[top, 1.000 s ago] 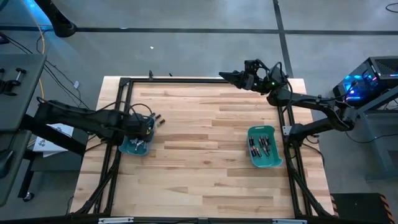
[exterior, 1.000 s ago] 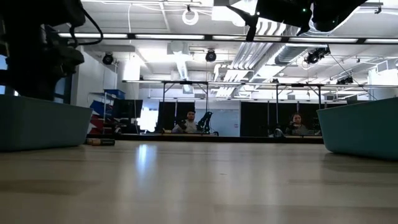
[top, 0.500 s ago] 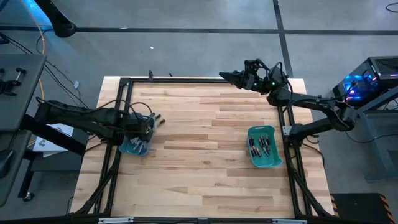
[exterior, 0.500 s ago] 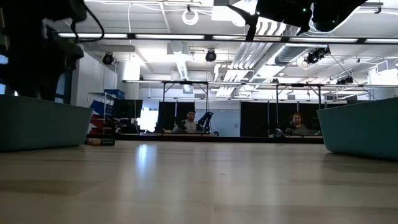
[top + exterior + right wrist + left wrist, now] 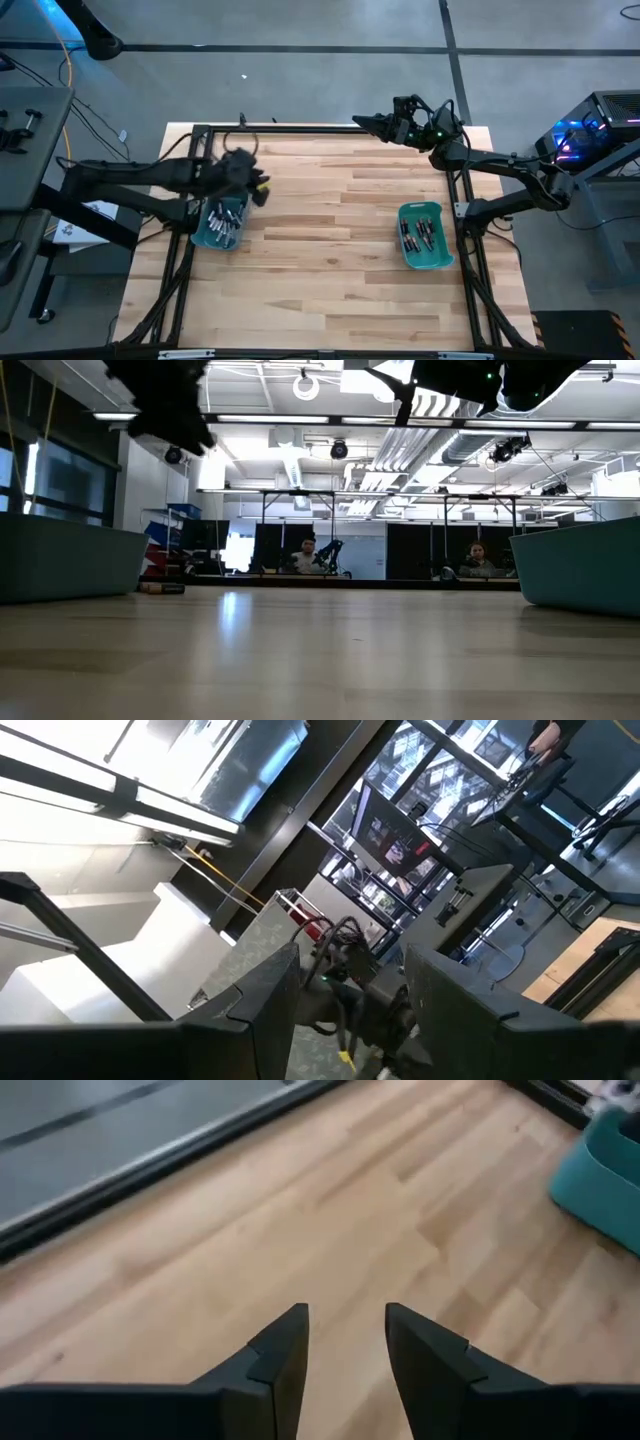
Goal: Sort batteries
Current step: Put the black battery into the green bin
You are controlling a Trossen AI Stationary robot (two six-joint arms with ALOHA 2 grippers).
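Left pincer (image 5: 262,186) released above the counter (image 5: 320,250), nothing between its fingers (image 5: 285,1355).
It hangs beside the teal bin (image 5: 220,222) at the counter's left edge, where some batteries (image 5: 224,219) lie; more batteries (image 5: 421,235) lie in the other teal bin (image 5: 424,262) by the right edge. Right pincer (image 5: 362,122) waits, parted and holding nothing, raised over the far edge.

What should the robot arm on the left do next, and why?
Probably swing the left gripper toward the loose battery that the low view shows on the table beside the left bin. Its fingers are apart with nothing between them, and it hangs above the bin's far edge. The right gripper waits at the far edge.
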